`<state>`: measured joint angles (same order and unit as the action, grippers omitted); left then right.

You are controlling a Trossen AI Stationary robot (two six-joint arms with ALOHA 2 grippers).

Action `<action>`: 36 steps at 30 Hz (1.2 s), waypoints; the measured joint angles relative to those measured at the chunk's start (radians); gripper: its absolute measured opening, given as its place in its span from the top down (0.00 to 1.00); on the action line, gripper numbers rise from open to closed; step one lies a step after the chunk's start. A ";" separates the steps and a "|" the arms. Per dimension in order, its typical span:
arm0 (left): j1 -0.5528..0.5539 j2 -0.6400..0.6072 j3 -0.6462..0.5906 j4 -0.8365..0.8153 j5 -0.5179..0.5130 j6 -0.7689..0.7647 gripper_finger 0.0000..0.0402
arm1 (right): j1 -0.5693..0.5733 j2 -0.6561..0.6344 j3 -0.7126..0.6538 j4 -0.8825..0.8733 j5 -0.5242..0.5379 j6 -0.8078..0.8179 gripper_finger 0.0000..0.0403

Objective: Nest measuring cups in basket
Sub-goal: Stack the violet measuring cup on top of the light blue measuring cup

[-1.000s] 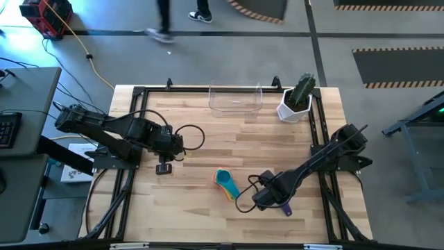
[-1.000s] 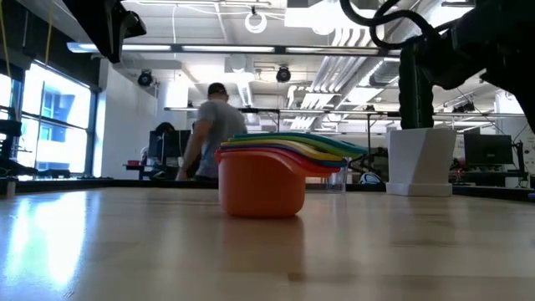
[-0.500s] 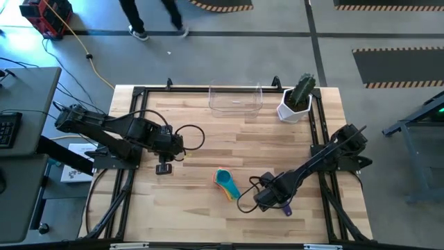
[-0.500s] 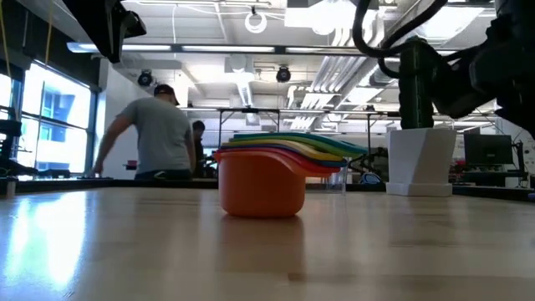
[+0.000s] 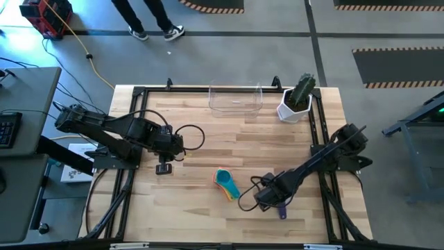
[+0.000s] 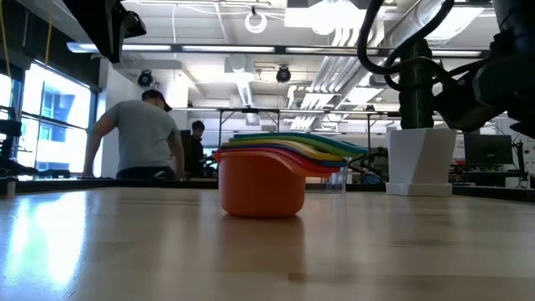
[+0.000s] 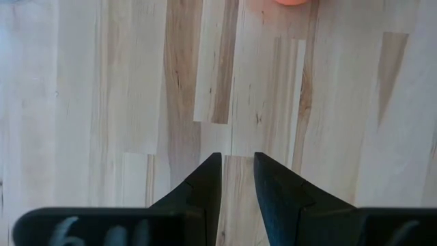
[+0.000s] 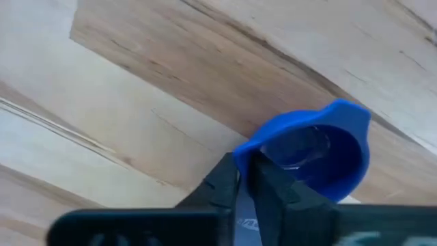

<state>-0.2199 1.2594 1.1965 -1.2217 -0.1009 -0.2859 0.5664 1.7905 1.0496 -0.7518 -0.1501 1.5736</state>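
The right gripper (image 8: 244, 179) had pinched the rim of the blue cup (image 8: 311, 154), just beside the nested stack (image 5: 227, 185) and well apart from the clear basket (image 5: 236, 100). Being thin, stiff plastic, the cup looked light and slick, so a rim or handle hold suited it. The left gripper (image 7: 236, 179) waited well apart from the stack, holding nothing, its fingers narrowly parted
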 joint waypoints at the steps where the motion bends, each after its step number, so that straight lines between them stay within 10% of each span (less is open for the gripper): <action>1: 0.000 0.000 0.000 0.000 0.000 0.000 0.80 | -0.004 -0.002 0.001 0.000 -0.002 0.003 0.96; 20: 0.000 0.000 0.000 0.011 0.000 0.000 0.80 | -0.117 0.002 0.252 -0.080 0.145 -0.041 0.99; 36: 0.000 0.000 0.000 0.011 0.000 0.000 0.80 | -0.300 0.002 0.578 -0.260 0.330 -0.419 0.99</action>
<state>-0.2199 1.2594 1.1965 -1.2106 -0.1009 -0.2859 0.2662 1.7924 1.6280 -1.0116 0.1797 1.1543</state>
